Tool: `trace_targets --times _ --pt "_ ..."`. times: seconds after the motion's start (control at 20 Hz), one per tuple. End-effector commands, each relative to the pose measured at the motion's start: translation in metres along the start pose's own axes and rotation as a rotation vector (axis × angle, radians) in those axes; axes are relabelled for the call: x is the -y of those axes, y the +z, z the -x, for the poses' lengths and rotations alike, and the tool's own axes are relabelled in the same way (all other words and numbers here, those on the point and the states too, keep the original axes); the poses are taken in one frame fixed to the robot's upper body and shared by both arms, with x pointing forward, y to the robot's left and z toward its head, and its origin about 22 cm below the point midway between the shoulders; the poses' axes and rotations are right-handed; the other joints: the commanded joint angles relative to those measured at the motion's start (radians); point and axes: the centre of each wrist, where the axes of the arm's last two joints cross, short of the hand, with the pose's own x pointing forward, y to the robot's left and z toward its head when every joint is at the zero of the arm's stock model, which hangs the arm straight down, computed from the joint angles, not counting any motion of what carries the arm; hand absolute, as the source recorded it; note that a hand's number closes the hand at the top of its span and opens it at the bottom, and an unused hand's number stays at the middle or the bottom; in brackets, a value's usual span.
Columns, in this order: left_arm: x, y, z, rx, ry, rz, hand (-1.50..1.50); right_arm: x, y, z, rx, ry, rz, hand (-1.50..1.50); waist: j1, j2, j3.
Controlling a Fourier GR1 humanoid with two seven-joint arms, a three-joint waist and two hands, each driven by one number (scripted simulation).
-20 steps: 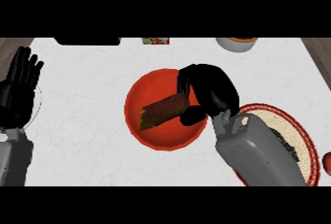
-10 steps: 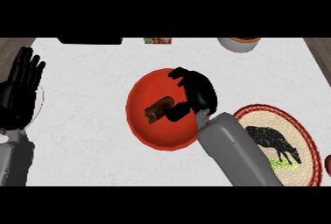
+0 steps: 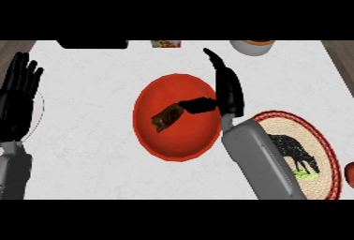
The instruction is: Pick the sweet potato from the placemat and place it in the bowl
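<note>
A brown sweet potato [image 3: 166,118] lies inside the red bowl [image 3: 159,140] at the counter's middle. My right hand [image 3: 227,89] stands over the bowl's right rim, fingers straight and pointing away, thumb stretched left toward the sweet potato; it holds nothing. The round woven placemat [image 3: 321,150] with a black animal picture lies to the right, partly under my right forearm. At the left edge rests my left hand [image 3: 19,96], open with its fingers up.
A white cup with orange contents [image 3: 253,46] stands at the far edge, right of middle. A small packet [image 3: 166,44] and a dark object [image 3: 92,44] sit along the far edge. A red thing [image 3: 349,172] peeks in at the right edge.
My right hand has opened and straightened, letting go of the sweet potato, which now lies in the bowl. The forearm still lies partly over the placemat. The left hand has not moved.
</note>
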Motion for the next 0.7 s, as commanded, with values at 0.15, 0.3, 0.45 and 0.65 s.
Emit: trace_targets --times 0.15,0.3,0.45,0.65 --pt "0.002 0.012 0.002 -0.017 0.013 -0.016 0.0 0.066 -0.004 0.039 -0.04 -0.117 0.232 -1.5 -0.015 -0.005 0.0" --pt "0.006 0.011 0.003 -0.012 0.012 -0.009 0.0 0.106 0.0 0.061 -0.064 -0.175 0.268 -1.5 -0.017 -0.004 0.0" --pt "-0.011 -0.007 -0.014 -0.015 -0.007 -0.009 0.0 0.153 -0.001 0.084 -0.032 -0.222 0.274 -1.5 -0.016 -0.002 0.001" --pt "-0.003 0.002 -0.003 0.001 -0.007 -0.028 0.0 0.194 0.035 0.125 -0.01 -0.248 0.265 -1.5 -0.022 -0.004 0.001"
